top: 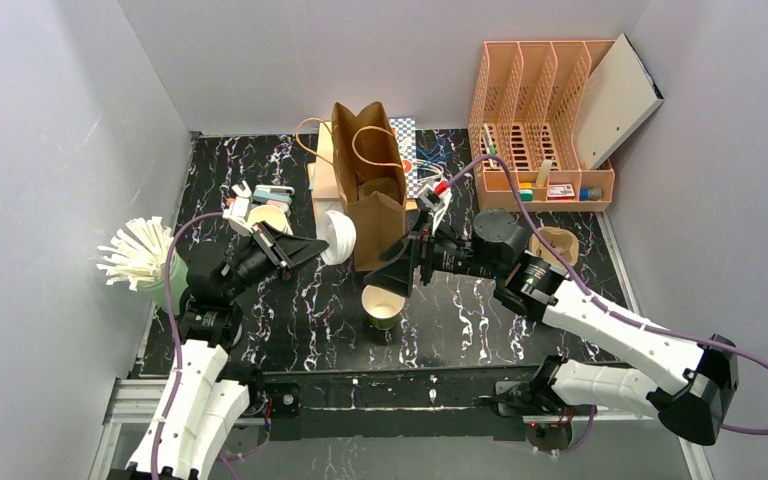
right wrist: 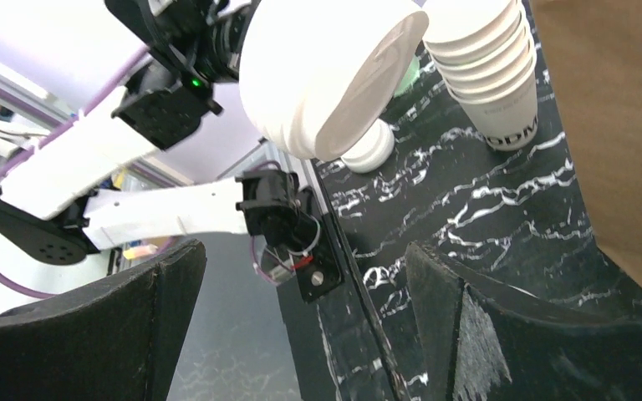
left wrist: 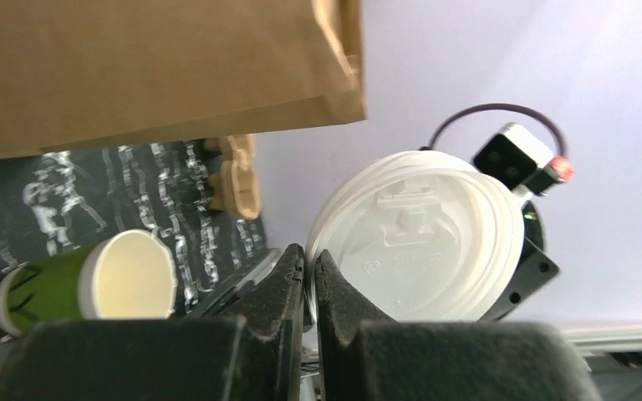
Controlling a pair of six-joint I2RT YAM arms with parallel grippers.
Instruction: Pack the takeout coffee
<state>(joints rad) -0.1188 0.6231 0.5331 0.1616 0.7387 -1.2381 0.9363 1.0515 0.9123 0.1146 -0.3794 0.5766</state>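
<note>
Your left gripper [left wrist: 305, 263] is pinched tight on the rims of a stack of white lids [left wrist: 418, 242]. It grips only the edge, so I think the round face is free to press down on a cup. Your right gripper [right wrist: 301, 251] has its jaws as wide as they go, with nothing in them. It hangs high above the green cup [top: 382, 306], maybe ready to steady it.

The green cup stands upright on the table [top: 290, 320], in front of the brown paper bag [top: 370, 195]. It has no lid on, so it isn't ready to pack. The lids are up in the air, just beside the bag's left side and a little apart from the cup.

Watch the edges. The bag is close behind both grippers, and a bump could tip it. The cup is not far from the table's near edge, so push gently. There is open table to the left of the cup, between it and your left arm. That looks like the best way in for the lids. The stack of cream cups [right wrist: 489, 58] stands near the bag too.
</note>
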